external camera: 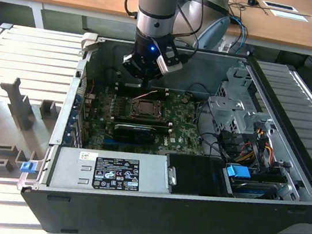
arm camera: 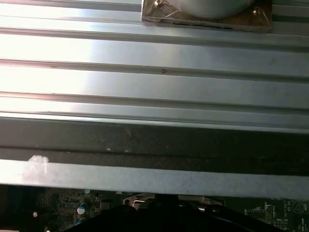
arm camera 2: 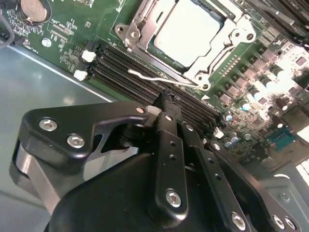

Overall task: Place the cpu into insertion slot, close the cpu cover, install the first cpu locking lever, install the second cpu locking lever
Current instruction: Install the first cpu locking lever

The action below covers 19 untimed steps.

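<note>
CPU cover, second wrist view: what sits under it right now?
Through the window of the thin silvery square cpu cover, the pale silvery-grey square cpu shows. The insertion slot beneath it is covered.

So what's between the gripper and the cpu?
In the second wrist view: black memory slots, a thin wire lever, then the cpu cover edge.

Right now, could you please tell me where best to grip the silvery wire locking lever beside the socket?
Grip the silvery wire locking lever near its curled free end, lying over the black memory slots; the other end seems pinned at a corner of the silvery cpu cover. Probably come from above, pinching across the wire.
</note>
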Motion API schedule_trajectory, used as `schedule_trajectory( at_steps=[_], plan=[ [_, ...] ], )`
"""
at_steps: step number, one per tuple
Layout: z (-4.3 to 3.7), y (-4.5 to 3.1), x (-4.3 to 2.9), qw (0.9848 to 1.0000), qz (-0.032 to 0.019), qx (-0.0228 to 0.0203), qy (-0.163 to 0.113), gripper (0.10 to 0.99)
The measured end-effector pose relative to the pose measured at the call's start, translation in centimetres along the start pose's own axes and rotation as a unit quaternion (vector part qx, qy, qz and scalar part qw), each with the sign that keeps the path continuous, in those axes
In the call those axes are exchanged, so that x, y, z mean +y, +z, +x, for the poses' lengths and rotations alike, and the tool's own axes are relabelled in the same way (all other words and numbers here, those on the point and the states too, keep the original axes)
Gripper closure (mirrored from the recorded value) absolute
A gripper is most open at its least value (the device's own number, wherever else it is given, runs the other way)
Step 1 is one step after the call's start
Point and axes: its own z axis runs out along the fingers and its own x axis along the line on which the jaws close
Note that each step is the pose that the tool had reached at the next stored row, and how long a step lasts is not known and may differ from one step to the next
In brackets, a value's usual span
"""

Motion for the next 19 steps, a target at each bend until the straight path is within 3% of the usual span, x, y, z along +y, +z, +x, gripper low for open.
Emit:
schedule_trajectory(
  at_steps=[8,14,19],
  plan=[
    [-0.55,0.69,-0.1,1.0,0.0029,0.0002,-0.001,0.98],
    [-0.91,0.8,-0.14,1.0,0.003,0.0003,-0.002,0.98],
    [-1.15,0.99,-0.16,0.9997,0.0026,0.0022,-0.023,0.98]
  ],
)
